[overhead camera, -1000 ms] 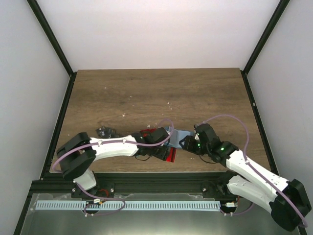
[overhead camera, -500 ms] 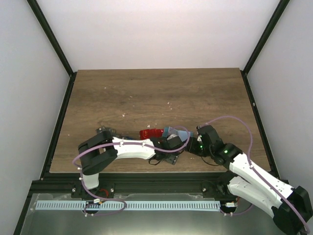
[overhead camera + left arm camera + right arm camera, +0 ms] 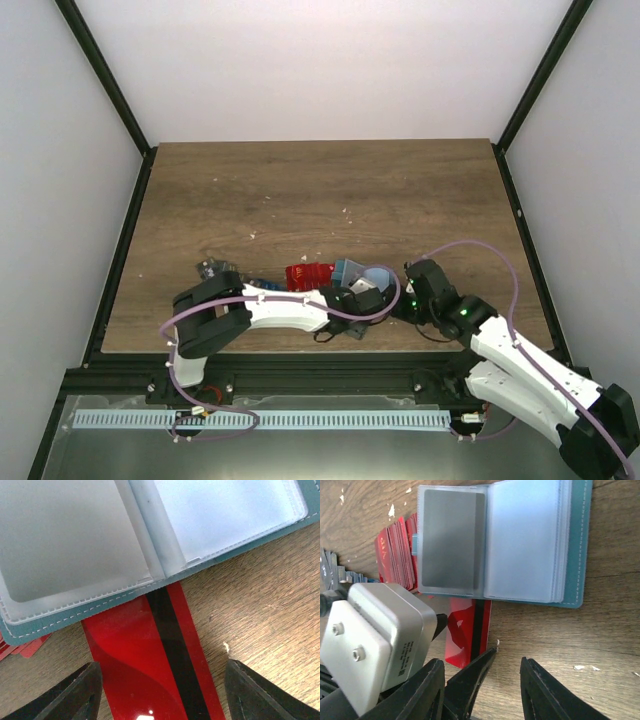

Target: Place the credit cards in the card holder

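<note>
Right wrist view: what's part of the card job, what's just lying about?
Job: open teal card holder; red card with black stripe, one end under the holder; red card stack; dark cards at left edge.
Lying about: white flecks on the wooden table.

Brown wood-grain table (image 3: 320,190). Card holder (image 3: 520,545) lies open and flat by near edge, right of centre. Striped red card (image 3: 150,680) flat on wood, one end under holder. Red card stack (image 3: 395,555) just left of holder. Dark cards (image 3: 213,268) farther left. White flecks (image 3: 347,211) scattered mid-table.
</note>
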`<state>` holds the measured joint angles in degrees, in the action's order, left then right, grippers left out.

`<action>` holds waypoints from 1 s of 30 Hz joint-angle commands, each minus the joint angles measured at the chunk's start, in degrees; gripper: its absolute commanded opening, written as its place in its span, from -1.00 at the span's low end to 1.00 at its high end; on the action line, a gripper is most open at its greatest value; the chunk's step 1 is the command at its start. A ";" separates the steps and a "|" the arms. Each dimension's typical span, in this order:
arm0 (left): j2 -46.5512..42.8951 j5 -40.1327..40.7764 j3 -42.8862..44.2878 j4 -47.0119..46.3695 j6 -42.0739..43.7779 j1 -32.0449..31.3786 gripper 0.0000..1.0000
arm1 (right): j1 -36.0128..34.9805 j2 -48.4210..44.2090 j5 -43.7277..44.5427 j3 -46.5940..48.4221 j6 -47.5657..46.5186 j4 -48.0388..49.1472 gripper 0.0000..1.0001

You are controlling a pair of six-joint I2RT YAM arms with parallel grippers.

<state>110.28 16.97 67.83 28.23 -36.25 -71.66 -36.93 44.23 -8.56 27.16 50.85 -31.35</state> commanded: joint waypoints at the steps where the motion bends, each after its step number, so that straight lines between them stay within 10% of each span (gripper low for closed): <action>1: 4.71 2.93 -0.20 6.18 -1.20 -1.62 0.36 | -0.47 -1.20 0.50 0.05 0.61 0.58 -0.13; 30: -14.35 -13.07 -29.72 -2.48 -6.77 -4.81 -0.03 | -0.45 -0.77 -1.79 0.70 0.83 1.41 -0.13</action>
<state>95.09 14.46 44.01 11.20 -39.38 -75.85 -36.95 43.00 -10.04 26.72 51.53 -30.65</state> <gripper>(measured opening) 0.488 0.433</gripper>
